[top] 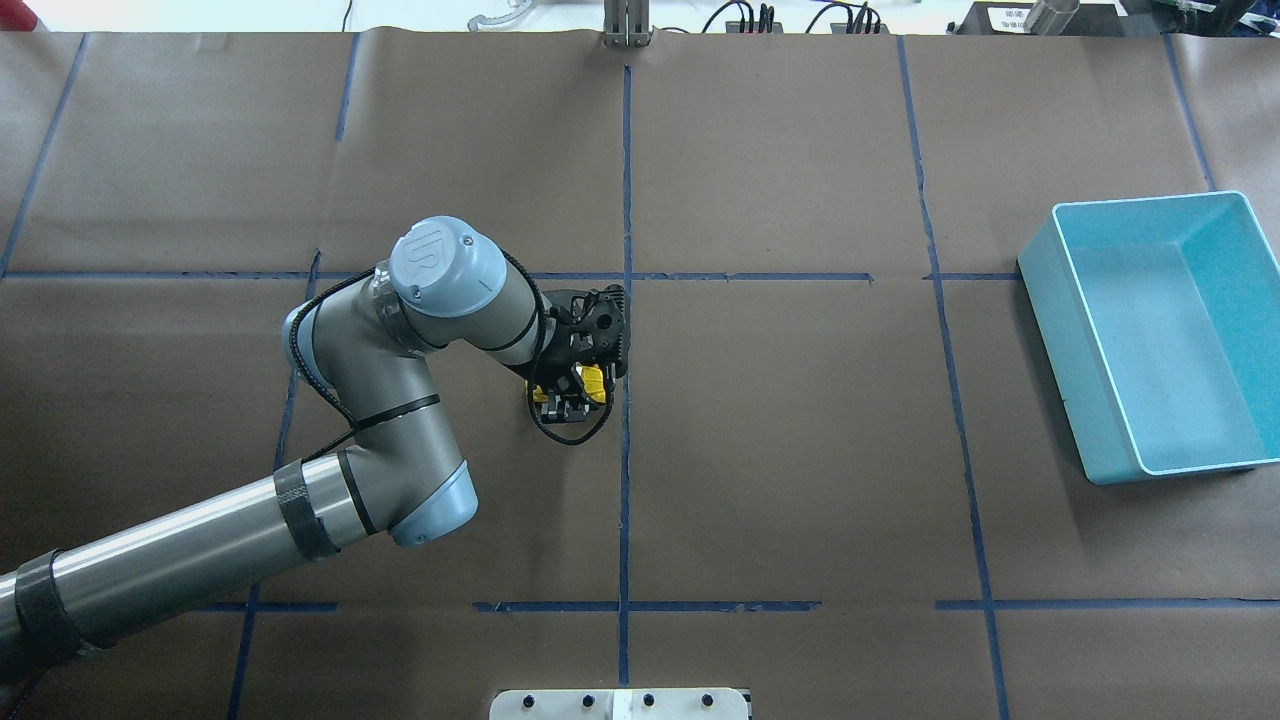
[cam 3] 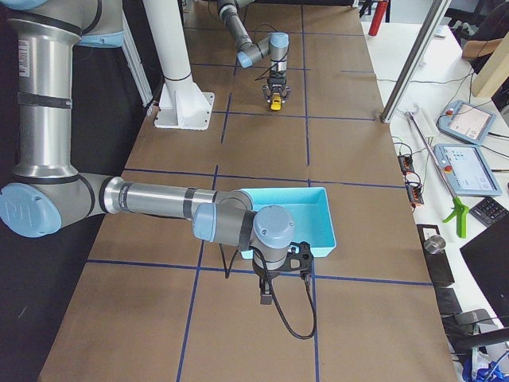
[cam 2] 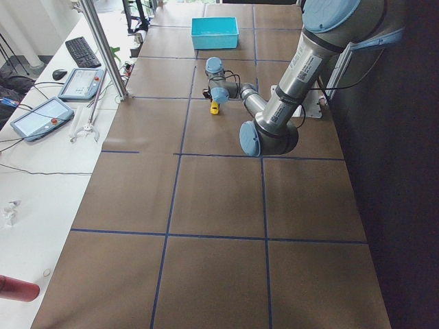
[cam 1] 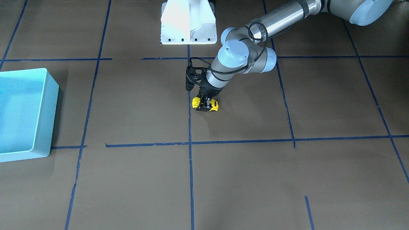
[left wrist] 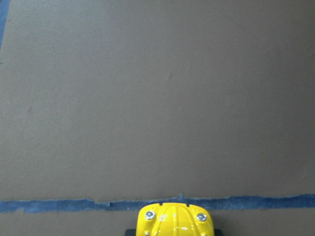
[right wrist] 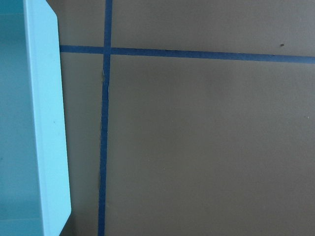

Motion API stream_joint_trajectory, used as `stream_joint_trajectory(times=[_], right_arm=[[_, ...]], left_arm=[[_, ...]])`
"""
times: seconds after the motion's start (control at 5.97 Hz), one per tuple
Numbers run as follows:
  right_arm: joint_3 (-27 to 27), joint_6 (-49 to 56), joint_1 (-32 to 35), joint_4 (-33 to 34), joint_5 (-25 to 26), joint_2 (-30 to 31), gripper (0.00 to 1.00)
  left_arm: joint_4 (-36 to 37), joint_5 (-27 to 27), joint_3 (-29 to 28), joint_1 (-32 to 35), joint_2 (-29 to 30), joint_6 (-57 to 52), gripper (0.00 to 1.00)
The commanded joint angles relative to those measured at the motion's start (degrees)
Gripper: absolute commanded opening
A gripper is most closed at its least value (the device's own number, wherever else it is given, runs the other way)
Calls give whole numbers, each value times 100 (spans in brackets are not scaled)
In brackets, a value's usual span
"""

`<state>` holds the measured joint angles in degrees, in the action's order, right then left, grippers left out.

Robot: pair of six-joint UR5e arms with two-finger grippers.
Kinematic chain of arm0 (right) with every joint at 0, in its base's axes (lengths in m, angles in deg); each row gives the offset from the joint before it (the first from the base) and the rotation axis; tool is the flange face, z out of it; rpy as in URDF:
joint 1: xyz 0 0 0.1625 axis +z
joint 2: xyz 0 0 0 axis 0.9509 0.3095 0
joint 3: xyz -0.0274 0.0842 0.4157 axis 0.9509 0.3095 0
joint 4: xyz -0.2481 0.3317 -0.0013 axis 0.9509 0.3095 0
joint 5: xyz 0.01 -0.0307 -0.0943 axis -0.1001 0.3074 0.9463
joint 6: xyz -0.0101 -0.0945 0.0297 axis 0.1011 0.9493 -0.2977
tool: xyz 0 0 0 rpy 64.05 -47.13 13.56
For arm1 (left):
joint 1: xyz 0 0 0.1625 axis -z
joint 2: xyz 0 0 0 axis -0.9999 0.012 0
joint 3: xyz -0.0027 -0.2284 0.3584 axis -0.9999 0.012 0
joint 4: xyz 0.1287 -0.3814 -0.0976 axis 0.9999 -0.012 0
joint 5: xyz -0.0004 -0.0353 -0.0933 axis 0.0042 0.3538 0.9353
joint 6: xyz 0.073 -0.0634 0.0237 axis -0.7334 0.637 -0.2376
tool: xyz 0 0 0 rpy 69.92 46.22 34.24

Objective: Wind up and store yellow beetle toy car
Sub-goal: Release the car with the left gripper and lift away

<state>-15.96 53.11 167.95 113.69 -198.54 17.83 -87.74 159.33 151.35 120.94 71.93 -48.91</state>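
Note:
The yellow beetle toy car (cam 1: pixel 215 105) stands on the brown table near the centre, beside a blue tape line. My left gripper (cam 1: pixel 206 104) points down over it with its fingers closed on the car's sides. The car also shows in the overhead view (top: pixel 595 380), and its rounded end shows at the bottom of the left wrist view (left wrist: pixel 175 220). My right gripper (cam 3: pixel 266 298) shows only in the exterior right view, hanging just outside the light blue bin (cam 3: pixel 320 248); I cannot tell if it is open or shut.
The light blue bin (top: pixel 1062 330) is empty and stands on the table on my right, far from the car. Its rim fills the left of the right wrist view (right wrist: pixel 47 123). The white robot base (cam 1: pixel 188 22) stands behind the car.

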Motion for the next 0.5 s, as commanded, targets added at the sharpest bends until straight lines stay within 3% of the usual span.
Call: stream_joint_trajectory(times=[0.0,0.34], right_arm=[[8,0,0,0,0,0,100],[-1,0,0,0,0,0,100]], left_arm=[[-864,238,10,167,-581,-6,0],[-1692,937,36,473,-1258,-6,0]])
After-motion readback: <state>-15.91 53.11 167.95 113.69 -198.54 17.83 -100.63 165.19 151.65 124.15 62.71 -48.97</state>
